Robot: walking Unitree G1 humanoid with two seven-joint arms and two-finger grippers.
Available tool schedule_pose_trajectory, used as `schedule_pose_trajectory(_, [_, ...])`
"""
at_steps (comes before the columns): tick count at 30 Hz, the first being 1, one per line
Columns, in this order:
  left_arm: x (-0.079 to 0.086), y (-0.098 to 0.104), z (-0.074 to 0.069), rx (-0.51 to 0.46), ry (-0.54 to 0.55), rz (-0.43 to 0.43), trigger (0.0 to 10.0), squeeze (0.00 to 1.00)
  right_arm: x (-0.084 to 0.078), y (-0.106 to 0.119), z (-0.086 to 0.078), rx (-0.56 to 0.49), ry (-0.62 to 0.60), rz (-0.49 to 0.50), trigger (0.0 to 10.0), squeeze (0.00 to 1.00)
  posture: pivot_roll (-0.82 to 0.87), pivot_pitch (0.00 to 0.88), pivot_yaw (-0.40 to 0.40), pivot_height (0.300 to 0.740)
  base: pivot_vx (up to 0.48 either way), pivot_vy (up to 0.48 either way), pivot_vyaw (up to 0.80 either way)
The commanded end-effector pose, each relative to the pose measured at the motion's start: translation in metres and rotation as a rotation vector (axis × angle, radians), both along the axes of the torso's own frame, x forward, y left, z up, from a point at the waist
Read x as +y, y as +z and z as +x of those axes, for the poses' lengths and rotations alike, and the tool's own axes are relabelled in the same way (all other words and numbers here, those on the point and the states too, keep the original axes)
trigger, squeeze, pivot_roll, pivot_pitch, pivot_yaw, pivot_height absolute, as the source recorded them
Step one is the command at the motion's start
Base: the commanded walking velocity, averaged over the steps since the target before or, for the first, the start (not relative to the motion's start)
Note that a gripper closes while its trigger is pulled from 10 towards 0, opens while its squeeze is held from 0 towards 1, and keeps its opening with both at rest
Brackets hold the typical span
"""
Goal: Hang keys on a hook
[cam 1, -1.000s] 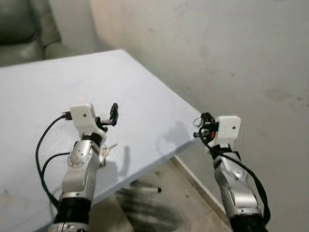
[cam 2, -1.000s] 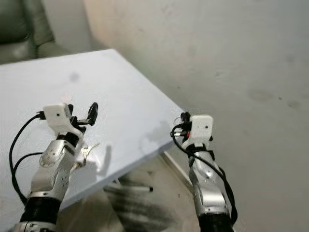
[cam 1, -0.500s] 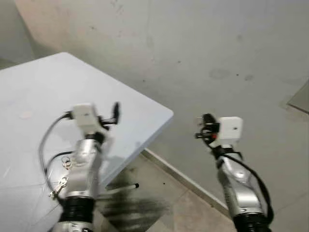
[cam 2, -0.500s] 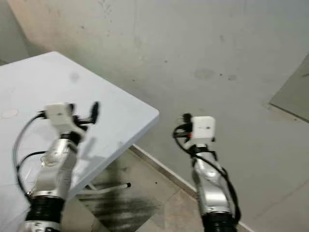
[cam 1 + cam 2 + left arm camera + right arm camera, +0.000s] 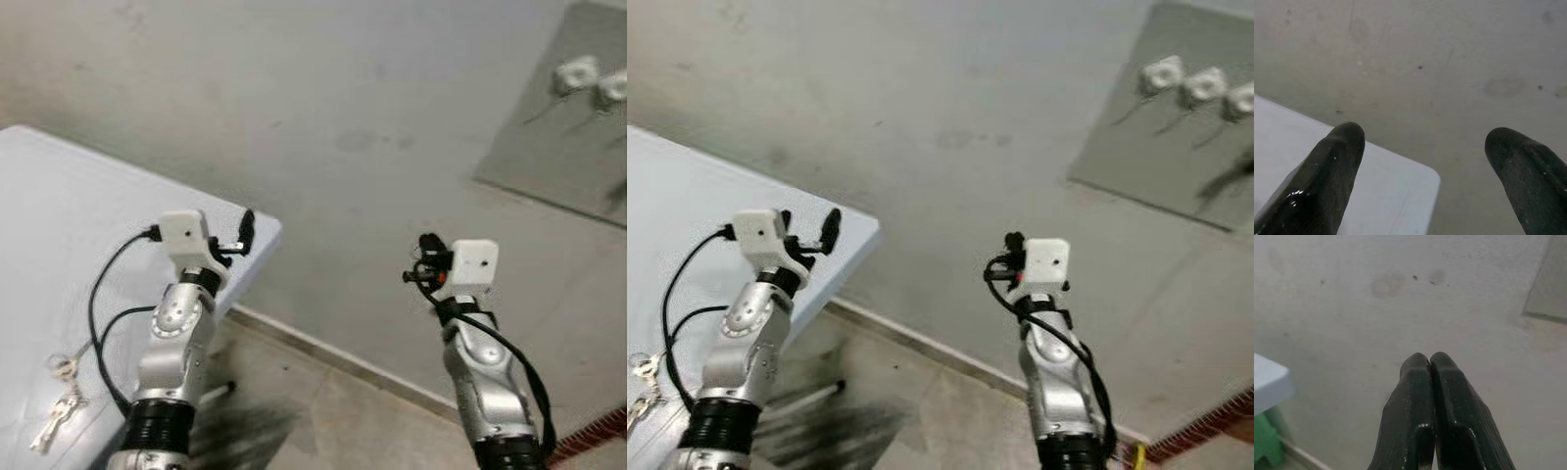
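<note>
silver keys (image 5: 61,399) lie flat on the white table (image 5: 59,245), near its front edge at your far left, on a ring with a couple of keys fanned out below it. nothing is holding them, and they sit well apart from both grippers.

your left gripper (image 5: 242,233) is raised over the table's rounded corner, pointing at the grey wall (image 5: 372,117). its fingers (image 5: 1334,161) are spread wide with nothing between them; in the left wrist view you see the table corner and bare wall through the gap.

your right gripper (image 5: 423,259) is held up off to the right of the table, over the floor (image 5: 323,411), also aimed at the wall. its two black fingers (image 5: 1415,396) are pressed together along their length and carry nothing.

up on the wall at the upper right you have a darker grey panel (image 5: 1176,147) with three white hooks (image 5: 1200,83) in a row along its top; they look blurred. both grippers are well below and left of that panel. a small green object (image 5: 1266,440) sits low by the table in the right wrist view; you cannot tell what it is.
</note>
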State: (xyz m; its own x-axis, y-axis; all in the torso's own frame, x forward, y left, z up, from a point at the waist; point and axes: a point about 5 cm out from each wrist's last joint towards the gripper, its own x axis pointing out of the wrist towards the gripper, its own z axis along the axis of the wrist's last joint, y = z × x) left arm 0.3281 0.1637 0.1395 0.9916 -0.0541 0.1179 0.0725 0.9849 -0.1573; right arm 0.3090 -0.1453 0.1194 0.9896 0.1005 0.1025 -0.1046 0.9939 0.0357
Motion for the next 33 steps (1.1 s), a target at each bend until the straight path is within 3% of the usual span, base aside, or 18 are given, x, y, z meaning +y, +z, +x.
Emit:
schedule_pose_trajectory(1, [-0.009, 0.001, 0.001, 0.003, -0.017, 0.004, 10.0, 0.0, -0.01, 0.003, 0.001, -0.008, -0.033, -0.011, 10.0, 0.0, 0.03, 0.0, -0.045, 0.74, 0.0, 0.0, -0.7])
schedule_pose_trajectory(7, [-0.011, -0.001, 0.0, 0.008, -0.014, 0.025, 10.0, 0.0, -0.009, 0.002, -0.001, -0.011, -0.047, -0.006, 10.0, 0.0, 0.01, 0.0, -0.021, 0.74, 0.0, 0.0, -0.65])
schedule_pose_trajectory(24, [-0.027, -0.001, 0.005, 0.02, -0.091, 0.043, 10.0, 0.0, -0.017, 0.0, -0.013, -0.022, -0.129, 0.021, 10.0, 0.0, -0.05, 0.003, 0.04, 0.74, 0.0, 0.0, 0.0])
schedule_pose_trajectory(33, [-0.024, -0.003, 0.002, 0.031, -0.095, 0.047, 10.0, 0.0, -0.019, -0.004, -0.017, -0.004, -0.133, 0.011, 10.0, 0.0, -0.04, 0.007, 0.031, 0.74, 0.0, 0.0, 0.0])
